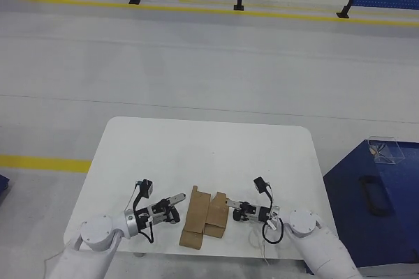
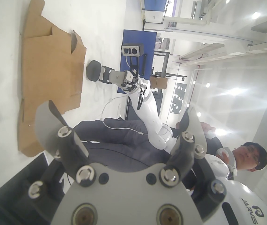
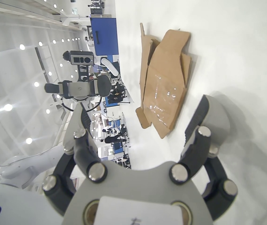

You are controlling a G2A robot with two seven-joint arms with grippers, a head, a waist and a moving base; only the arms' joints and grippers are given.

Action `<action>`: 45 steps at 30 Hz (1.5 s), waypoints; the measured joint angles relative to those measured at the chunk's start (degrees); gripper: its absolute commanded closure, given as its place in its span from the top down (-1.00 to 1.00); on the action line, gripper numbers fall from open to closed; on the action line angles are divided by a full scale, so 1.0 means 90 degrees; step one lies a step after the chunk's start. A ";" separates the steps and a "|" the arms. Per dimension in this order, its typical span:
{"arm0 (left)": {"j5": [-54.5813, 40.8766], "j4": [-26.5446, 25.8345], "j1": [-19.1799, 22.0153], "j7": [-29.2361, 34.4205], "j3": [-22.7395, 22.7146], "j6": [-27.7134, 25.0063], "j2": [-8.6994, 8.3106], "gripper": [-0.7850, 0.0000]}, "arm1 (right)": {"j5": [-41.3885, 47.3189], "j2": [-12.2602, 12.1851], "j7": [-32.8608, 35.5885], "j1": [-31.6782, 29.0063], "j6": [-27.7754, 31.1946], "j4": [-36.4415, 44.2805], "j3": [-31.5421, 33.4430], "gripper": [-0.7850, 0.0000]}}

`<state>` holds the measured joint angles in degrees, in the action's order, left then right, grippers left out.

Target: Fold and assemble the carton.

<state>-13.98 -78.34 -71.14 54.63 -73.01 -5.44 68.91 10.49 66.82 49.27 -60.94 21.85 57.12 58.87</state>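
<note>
A: Flat carton (image 1: 204, 217) near the front edge of the table (image 1: 195, 150), long axis pointing away from the robot.

B: And set between the left gripper (image 1: 179, 204) and right gripper (image 1: 230, 206), one at each long side.

A: Nearer arm?

B: Hard to call. Both just beside an edge, jaws spread wide, holding nothing.

A: Probably calls for closing in sideways, then.

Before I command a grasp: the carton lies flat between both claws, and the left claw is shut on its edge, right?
No: the left wrist view shows the left claw open, holding nothing, beside the carton. The rest is right.
</note>
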 measured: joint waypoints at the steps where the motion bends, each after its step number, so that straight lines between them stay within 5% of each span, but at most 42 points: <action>1: 0.0003 0.0124 0.0076 -0.0046 0.0082 -0.0004 0.0017 1.00 | -0.0039 0.0017 -0.0031 0.0010 0.0024 -0.0009 -0.0050 1.00; 13: -0.0376 0.1312 0.0702 -0.0182 0.0553 -0.0238 0.0151 1.00 | -0.0013 0.0235 -0.0012 0.0268 0.0283 -0.0369 -0.0532 1.00; 21: -0.0619 0.1666 0.0873 -0.0081 0.0664 -0.0275 0.0187 1.00 | 0.0993 0.0380 0.0623 0.0494 0.0192 -0.0692 -0.0597 1.00; 22: -0.0669 0.1696 0.0891 -0.0032 0.0678 -0.0253 0.0191 1.00 | 0.1087 0.0396 0.0698 0.0524 0.0170 -0.0731 -0.0606 0.80; 23: -0.0735 0.1738 0.0915 0.0038 0.0694 -0.0227 0.0195 1.00 | 0.1157 0.0415 0.0755 0.0573 0.0153 -0.0793 -0.0622 -0.01; 27: -0.0934 0.1869 0.0974 0.0241 0.0747 -0.0126 0.0211 1.00 | 0.1089 0.0498 0.0675 0.0733 0.0123 -0.1010 -0.0757 -1.00; 45: -0.1837 0.2126 0.0936 0.0781 0.0682 0.0020 0.0215 1.00 | 0.1283 0.0965 0.0654 0.1238 0.0542 -0.2136 -0.1287 -1.00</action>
<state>-30.52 -59.21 -62.71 61.66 -66.87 -5.26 70.84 22.04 75.51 55.16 -49.80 26.72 37.89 47.28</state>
